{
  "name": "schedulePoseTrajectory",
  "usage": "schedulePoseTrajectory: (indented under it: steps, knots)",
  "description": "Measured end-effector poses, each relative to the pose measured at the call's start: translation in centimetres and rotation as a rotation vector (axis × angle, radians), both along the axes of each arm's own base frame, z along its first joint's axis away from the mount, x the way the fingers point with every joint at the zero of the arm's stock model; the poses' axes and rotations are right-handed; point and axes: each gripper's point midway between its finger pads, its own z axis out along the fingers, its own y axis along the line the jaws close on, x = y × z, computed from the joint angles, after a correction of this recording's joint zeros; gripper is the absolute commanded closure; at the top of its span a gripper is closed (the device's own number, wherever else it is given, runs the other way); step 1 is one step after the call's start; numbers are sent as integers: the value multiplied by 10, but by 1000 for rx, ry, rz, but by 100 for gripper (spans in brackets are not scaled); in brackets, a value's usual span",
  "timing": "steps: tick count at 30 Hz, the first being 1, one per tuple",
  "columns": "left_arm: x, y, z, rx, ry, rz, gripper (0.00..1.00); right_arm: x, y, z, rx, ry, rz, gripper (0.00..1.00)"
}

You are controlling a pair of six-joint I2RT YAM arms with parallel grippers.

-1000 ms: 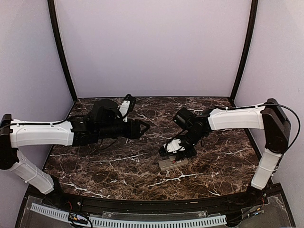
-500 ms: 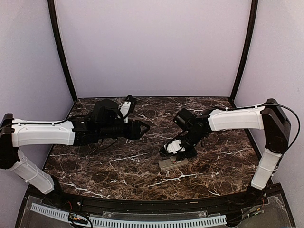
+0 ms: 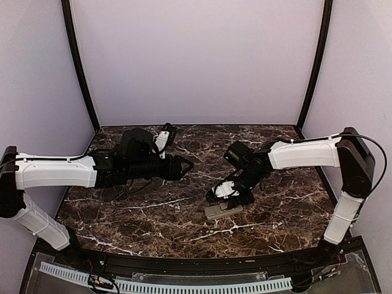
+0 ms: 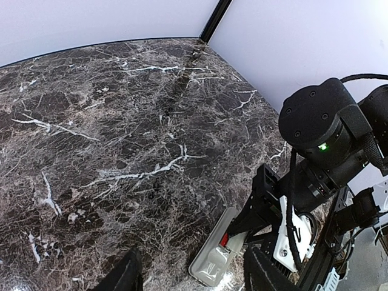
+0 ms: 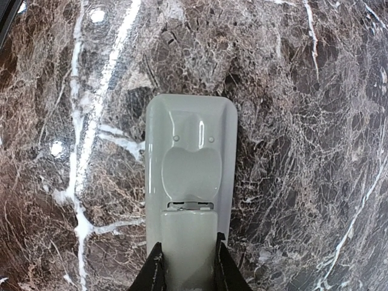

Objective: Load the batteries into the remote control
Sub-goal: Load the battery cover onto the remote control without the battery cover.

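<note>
the remote [image 5: 191, 151] lies back up on the surface [image 5: 303, 121] under the right hand [image 5: 188, 244]; that hand is clamped on the grey lid [image 5: 187, 270], i think to shut it over a red battery [image 4: 224, 240]; the left hand [image 3: 184, 165] hangs well aside, fingers apart, out of the way.

remote control [image 3: 222, 212] on table [image 3: 141, 214] right of centre, right fingers [image 5: 155, 273] astride its end

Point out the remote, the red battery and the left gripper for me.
remote [image 5: 190, 163]: right wrist view, middle of its grey back.
battery [image 4: 224, 240]: left wrist view, red side showing at the remote.
left gripper [image 3: 186, 168]: top view, gap between its fingertips.
</note>
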Motion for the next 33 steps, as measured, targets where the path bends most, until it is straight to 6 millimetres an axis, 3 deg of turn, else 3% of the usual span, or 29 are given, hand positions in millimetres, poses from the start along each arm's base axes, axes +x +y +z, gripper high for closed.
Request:
schedulePoseTrajectory:
  steps: [33]
  knots:
    - [3, 2, -3, 8, 3, 1, 43, -1, -2, -9, -17, 19, -22, 77]
